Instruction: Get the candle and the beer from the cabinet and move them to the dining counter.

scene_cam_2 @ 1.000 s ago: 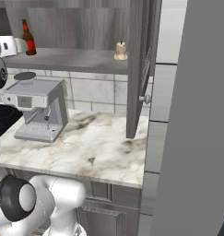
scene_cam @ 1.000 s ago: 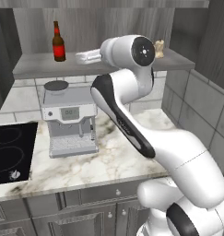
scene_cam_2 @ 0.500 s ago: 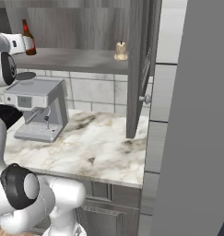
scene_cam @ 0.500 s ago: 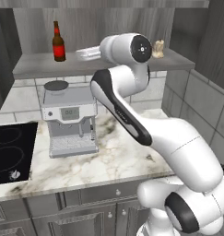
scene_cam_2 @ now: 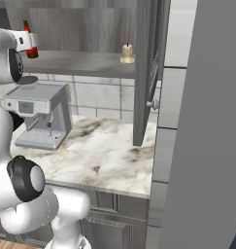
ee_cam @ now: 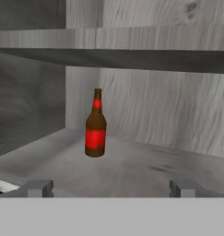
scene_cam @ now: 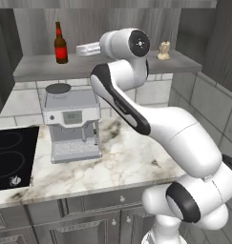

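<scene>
The beer [scene_cam: 60,44], a dark brown bottle with a red label, stands upright at the left of the open cabinet's shelf [scene_cam: 112,66]. The small cream candle [scene_cam: 163,50] sits at the shelf's right end. My gripper [scene_cam: 80,49] hovers at shelf height just right of the beer, apart from it. In the hand view the beer [ee_cam: 96,125] stands ahead and a little left of centre, beyond my open gripper [ee_cam: 111,188] with nothing between its fingertips [ee_cam: 38,187]. From the right base view the candle [scene_cam_2: 127,53] is near the open cabinet door [scene_cam_2: 143,73], and the beer [scene_cam_2: 30,47] is partly hidden behind my hand. The dining counter is out of view.
A steel coffee machine [scene_cam: 72,124] stands on the marble worktop [scene_cam: 122,162] below the shelf. A black hob [scene_cam: 10,155] lies at the left. A tall grey panel [scene_cam_2: 207,121] closes off the right side.
My hand has risen a little at shelf height and the elbow has risen too. The beer and candle have not moved.
</scene>
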Controlling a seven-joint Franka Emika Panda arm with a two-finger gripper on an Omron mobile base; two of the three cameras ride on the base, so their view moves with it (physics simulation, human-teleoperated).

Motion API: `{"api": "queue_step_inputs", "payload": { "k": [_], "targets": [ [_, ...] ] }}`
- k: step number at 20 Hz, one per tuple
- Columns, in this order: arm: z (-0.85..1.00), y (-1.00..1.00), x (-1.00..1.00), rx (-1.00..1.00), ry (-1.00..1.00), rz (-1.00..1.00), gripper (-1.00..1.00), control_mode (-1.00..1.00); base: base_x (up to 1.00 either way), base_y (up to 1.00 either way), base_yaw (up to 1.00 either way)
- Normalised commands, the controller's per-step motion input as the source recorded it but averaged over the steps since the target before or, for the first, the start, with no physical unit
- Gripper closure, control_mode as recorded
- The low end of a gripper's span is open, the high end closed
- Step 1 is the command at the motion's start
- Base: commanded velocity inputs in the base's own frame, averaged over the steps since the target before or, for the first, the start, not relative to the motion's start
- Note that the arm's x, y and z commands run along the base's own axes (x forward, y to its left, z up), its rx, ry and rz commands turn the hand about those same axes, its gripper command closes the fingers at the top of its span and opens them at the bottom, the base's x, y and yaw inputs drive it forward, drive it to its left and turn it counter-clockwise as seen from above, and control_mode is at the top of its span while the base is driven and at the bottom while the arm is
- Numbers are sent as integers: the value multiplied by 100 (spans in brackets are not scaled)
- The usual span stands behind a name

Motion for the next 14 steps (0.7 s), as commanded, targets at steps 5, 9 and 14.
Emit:
{"api": "queue_step_inputs", "payload": {
  "k": [5, 9, 14],
  "targets": [
    [0, 38, 24, 0, 0, 0, -100, -100, 0, 0, 0],
    [0, 44, 22, 0, 0, 0, -100, -100, 0, 0, 0],
    [0, 28, 34, 0, 0, 0, -100, -100, 0, 0, 0]
  ]
}}
